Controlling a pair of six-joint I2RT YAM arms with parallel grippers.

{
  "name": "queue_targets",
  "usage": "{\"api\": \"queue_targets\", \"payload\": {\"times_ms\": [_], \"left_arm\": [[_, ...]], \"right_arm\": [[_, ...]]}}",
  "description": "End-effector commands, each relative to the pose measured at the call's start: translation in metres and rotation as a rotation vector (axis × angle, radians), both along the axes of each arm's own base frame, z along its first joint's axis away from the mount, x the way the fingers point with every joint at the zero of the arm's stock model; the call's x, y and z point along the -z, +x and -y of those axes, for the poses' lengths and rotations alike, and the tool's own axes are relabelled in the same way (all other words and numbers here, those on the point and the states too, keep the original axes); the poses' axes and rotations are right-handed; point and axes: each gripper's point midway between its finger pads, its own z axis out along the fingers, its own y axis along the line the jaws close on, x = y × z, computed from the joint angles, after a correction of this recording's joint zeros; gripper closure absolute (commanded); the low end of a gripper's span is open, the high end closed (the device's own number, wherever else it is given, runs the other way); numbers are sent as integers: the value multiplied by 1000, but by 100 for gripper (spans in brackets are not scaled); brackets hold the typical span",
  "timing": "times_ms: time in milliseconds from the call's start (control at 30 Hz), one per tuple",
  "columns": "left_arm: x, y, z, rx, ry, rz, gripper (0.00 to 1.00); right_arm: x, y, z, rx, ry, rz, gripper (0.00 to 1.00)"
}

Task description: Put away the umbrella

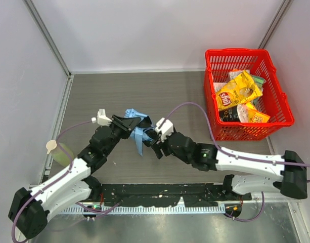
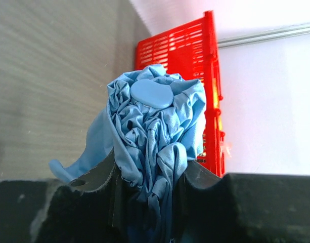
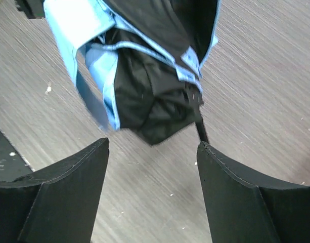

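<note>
The umbrella point(image 1: 138, 127) is a bunched sky-blue bundle held up over the middle of the table. In the left wrist view its crumpled fabric point(image 2: 152, 126) is squeezed between my two black fingers, so my left gripper point(image 2: 149, 174) is shut on it. From the top view my left gripper point(image 1: 127, 124) holds the bundle's left end. My right gripper point(image 1: 152, 137) sits just to the right of the bundle. In the right wrist view the umbrella point(image 3: 144, 81) shows blue edging and black lining just beyond my right gripper point(image 3: 152, 147), which is open with only table between its fingers.
A red plastic basket point(image 1: 248, 54) with snack bags point(image 1: 238, 91) stands at the back right, and the basket point(image 2: 195, 50) also shows behind the fabric in the left wrist view. A pale green bottle point(image 1: 59, 152) stands by the left wall.
</note>
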Motion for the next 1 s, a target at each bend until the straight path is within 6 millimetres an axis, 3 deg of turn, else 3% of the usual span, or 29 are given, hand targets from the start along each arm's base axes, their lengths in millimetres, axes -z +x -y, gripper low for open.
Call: {"api": "queue_targets", "payload": {"times_ms": [0, 133, 400, 500, 633, 700, 800, 900, 967], "left_arm": [[-91, 10, -9, -51, -125, 302, 100], [-113, 10, -15, -76, -148, 378, 100], [-165, 3, -19, -43, -307, 572, 100], [-180, 1, -21, -32, -343, 617, 100], [-189, -6, -19, -1, -380, 642, 100], [-191, -9, -19, 9, -401, 647, 100], [-186, -9, -24, -7, -437, 626, 100], [-185, -12, -25, -2, -446, 621, 100], [-186, -13, -26, -5, -449, 616, 100]], "right_arm": [[-13, -13, 19, 73, 112, -100, 25], [-19, -23, 35, 101, 202, -154, 25], [-67, -43, 36, 96, 572, -316, 23], [-76, -46, 41, 62, 589, -293, 23], [-87, -70, 21, -215, 556, -186, 23], [-93, -66, 8, -266, 537, -110, 22], [-90, -60, -30, -338, 508, -80, 22], [-90, -33, -46, -244, 511, 9, 21], [-86, -26, -56, -226, 508, 49, 21]]}}
